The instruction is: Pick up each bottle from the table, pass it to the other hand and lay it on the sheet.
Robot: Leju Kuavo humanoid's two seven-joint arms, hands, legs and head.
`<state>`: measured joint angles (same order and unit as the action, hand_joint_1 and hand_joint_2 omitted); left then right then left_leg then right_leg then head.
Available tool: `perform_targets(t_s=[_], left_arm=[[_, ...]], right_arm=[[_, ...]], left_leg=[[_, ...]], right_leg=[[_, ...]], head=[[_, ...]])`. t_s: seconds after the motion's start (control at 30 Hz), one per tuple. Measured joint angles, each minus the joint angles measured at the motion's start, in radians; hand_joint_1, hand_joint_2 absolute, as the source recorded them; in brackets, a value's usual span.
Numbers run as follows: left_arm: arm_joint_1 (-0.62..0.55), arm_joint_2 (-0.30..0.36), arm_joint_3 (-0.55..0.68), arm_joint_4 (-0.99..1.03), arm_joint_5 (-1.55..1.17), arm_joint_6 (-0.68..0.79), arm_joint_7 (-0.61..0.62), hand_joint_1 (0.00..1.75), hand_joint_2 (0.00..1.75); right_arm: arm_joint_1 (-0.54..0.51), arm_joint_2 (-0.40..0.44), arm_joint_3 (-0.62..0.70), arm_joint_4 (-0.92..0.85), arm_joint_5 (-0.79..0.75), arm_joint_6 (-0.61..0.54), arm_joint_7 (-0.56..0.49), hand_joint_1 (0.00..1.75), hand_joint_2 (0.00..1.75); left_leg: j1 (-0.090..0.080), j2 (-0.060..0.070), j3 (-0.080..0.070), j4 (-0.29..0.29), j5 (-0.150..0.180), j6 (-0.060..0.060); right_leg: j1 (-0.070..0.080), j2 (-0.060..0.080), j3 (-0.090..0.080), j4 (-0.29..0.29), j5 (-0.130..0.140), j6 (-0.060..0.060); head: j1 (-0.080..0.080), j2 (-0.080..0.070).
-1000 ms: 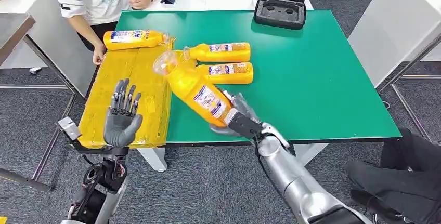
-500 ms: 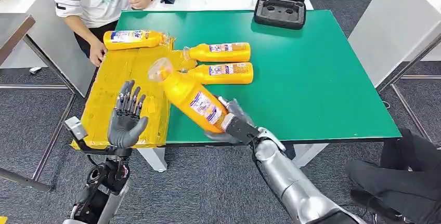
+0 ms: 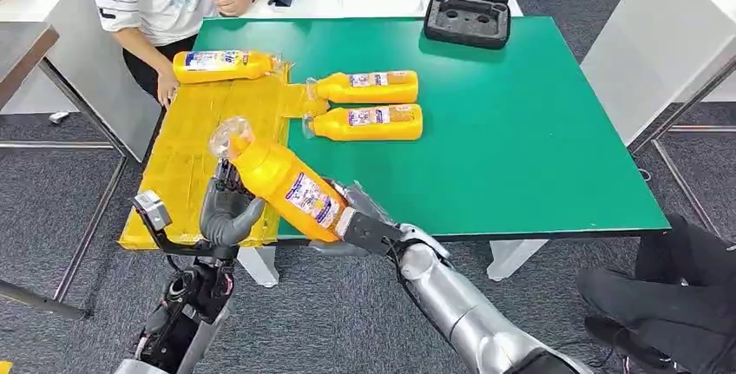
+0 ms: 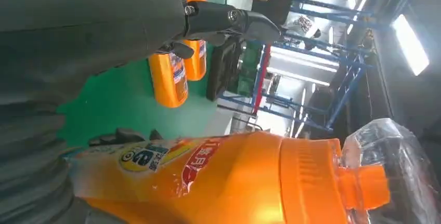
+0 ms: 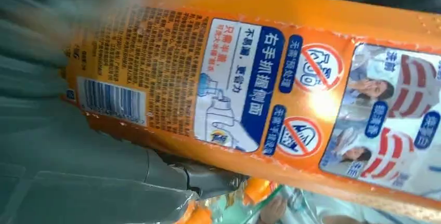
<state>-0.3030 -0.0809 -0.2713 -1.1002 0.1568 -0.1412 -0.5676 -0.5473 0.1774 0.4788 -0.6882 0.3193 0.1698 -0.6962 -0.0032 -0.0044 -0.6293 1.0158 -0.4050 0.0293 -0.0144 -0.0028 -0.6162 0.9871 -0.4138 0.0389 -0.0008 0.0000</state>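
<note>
My right hand (image 3: 363, 228) grips the base of an orange bottle (image 3: 282, 181), which tilts up and to the left with its plastic-wrapped cap (image 3: 229, 136) over the yellow sheet (image 3: 187, 161). My left hand (image 3: 227, 211) is open just behind the bottle's neck, palm facing it; whether they touch I cannot tell. In the left wrist view the bottle (image 4: 208, 177) lies across the palm under straight fingers (image 4: 229, 18). In the right wrist view its label (image 5: 291, 99) is close up. One bottle (image 3: 221, 64) lies on the sheet; two more (image 3: 364, 88) (image 3: 371, 122) lie on the green table (image 3: 538, 131).
A person in a white shirt stands at the table's far left corner, one hand (image 3: 165, 89) at the sheet's edge. A black open case (image 3: 469, 5) sits at the table's far side. A white table (image 3: 668, 36) stands to the right.
My right hand has carried the bottle left and nearer me, to the left palm. My left hand has moved right to meet it.
</note>
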Motion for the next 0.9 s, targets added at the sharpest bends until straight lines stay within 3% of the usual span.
perform_targets(t_s=[0.9], left_arm=[[-0.019, -0.01, -0.034, 0.063, -0.03, -0.119, -0.039, 0.0, 1.75]], right_arm=[[0.001, -0.011, 0.022, 0.021, -0.054, 0.018, 0.0, 1.75, 1.75]], left_leg=[[0.0, 0.0, 0.0, 0.0, 0.0, 0.0]], right_leg=[[0.0, 0.0, 0.0, 0.0, 0.0, 0.0]], head=[[0.0, 0.0]])
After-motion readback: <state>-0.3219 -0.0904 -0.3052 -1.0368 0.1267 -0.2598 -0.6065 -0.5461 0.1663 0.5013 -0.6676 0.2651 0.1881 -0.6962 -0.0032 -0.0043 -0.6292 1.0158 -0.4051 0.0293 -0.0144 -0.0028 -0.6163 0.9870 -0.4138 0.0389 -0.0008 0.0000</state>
